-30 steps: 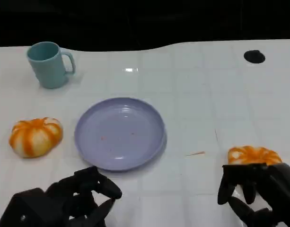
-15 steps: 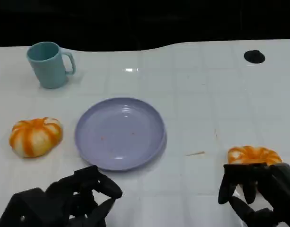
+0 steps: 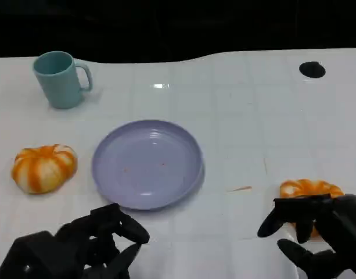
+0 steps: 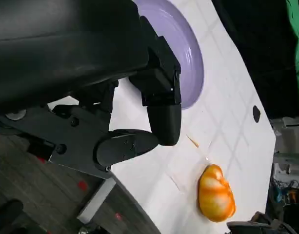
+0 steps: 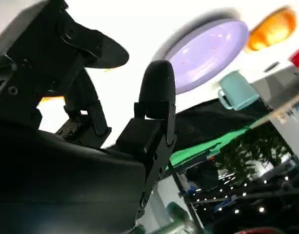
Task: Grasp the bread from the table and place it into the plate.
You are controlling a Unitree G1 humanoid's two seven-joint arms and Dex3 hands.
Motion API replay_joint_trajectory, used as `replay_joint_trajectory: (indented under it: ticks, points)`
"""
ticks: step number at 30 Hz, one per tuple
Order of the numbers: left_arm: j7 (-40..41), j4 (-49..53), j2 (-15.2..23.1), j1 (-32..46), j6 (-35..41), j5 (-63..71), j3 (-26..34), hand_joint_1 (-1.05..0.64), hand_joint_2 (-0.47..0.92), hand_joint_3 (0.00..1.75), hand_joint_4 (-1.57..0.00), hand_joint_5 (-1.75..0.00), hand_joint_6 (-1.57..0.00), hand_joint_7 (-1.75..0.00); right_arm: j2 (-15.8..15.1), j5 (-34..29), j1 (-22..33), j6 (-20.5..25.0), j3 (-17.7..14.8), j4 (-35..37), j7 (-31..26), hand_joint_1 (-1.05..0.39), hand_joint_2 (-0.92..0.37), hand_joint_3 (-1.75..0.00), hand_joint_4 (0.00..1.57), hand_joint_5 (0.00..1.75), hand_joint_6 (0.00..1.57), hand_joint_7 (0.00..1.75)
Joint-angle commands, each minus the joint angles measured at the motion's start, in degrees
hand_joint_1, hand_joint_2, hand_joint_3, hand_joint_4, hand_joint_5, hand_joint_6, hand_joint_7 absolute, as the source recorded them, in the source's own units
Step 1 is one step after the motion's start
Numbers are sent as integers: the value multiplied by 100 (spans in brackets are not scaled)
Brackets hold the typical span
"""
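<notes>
Spreading wider since a second ago, the right hand (image 3: 320, 235) fingers (image 3: 269, 224) are hovering empty just short of the bread (image 3: 311, 190) near the counter's (image 3: 253, 116) front right edge, right of the plate (image 3: 147, 163).

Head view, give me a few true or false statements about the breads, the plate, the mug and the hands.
1. The plate holds a bread. False: it holds no bread.
2. The mug stands upright, beyond the plate toward the left. True.
3. The right hand is at the right bread, fingers spread. True.
4. The left hand grips the left bread. False: it holds nothing, and that bread lies apart on the table.
5. Both breads are left of the plate. False: one lies on each side.
</notes>
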Motion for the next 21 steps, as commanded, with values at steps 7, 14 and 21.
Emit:
replay_joint_trajectory:
  ticks: [7,14,21]
  points:
    - [-66,-76,78,85,-8,-55,53,-28,80,65,-66,-175,-61,-129,-384,-1184,156,1077,-166,-1064,468,-38,-73,-12,68,59,83,11]
    - [-41,-28,66,60,-52,-9,19,-29,81,63,-65,-175,-62,-129,-415,-1360,193,1395,-161,-1275,646,-39,-74,-4,38,45,50,0]
    - [-40,-48,55,96,-74,-34,37,-28,81,65,-67,-175,-63,-129,-448,-1788,275,1920,-103,-1625,1121,-47,-78,-1,12,40,33,0]
